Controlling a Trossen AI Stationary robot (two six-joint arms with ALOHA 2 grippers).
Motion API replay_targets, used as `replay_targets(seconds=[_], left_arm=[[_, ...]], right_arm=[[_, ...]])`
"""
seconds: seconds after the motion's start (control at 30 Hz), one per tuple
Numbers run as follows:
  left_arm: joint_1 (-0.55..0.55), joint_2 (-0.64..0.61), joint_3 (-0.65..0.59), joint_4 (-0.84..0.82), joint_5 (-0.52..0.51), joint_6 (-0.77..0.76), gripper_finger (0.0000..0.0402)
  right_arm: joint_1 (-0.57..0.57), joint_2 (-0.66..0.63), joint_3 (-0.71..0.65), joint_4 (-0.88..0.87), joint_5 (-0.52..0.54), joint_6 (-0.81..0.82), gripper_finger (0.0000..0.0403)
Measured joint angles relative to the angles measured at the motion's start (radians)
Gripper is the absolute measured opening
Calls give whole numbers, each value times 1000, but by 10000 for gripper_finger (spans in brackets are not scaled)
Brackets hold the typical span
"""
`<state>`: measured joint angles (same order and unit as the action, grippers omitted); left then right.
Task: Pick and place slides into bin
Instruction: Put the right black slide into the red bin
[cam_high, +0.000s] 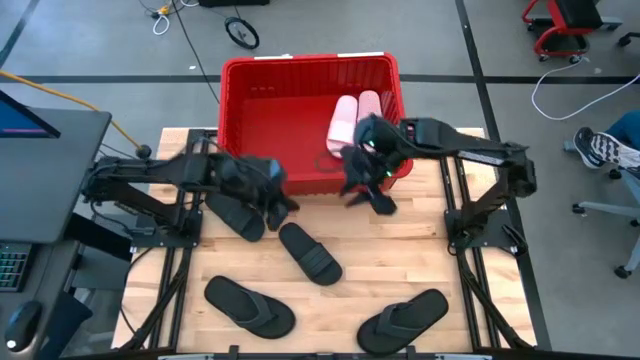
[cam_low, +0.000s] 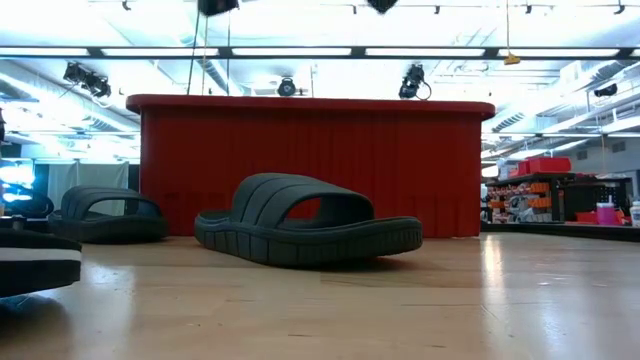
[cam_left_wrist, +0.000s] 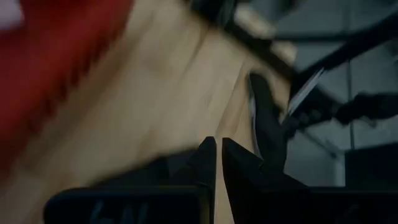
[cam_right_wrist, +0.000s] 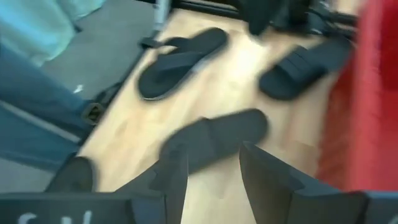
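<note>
The red bin (cam_high: 300, 110) stands at the table's far edge, with two pale pink slides (cam_high: 352, 118) lying in its right part. Two black slides (cam_high: 236, 216) (cam_high: 311, 254) lie sole-down on the table in front of it. Two black flip-flops (cam_high: 250, 305) (cam_high: 404, 320) lie flat near the near edge. My left gripper (cam_high: 275, 195) is shut and empty (cam_left_wrist: 217, 163), over the table just right of the left black slide. My right gripper (cam_high: 368, 185) is open and empty (cam_right_wrist: 213, 168), above the table at the bin's front wall, with the middle black slide (cam_right_wrist: 214, 140) below it.
The bin's front wall (cam_low: 310, 165) rises right behind both grippers. There is bare wood between the slides and the flip-flops. A monitor and desk (cam_high: 40, 130) stand off the table's left side, and a person's foot (cam_high: 600, 148) and chairs are on the floor to the right.
</note>
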<state>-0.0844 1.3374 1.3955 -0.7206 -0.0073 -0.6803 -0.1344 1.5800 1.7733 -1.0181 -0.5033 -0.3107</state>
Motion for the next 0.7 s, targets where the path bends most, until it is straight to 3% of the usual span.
replay_targets(seconds=[0.13,0.3,0.5,0.7], left_arm=[[-78,110,0,-36,27,-47,49],[-138,275,0,25,56,-49,97],[-132,427,0,32,66,-121,174],[-119,505,0,34,101,-147,240]], right_arm=[[102,-25,0,10,2,1,150],[191,-28,0,9,5,80,150],[284,-28,0,10,5,228,150],[356,-31,0,11,5,247,150]])
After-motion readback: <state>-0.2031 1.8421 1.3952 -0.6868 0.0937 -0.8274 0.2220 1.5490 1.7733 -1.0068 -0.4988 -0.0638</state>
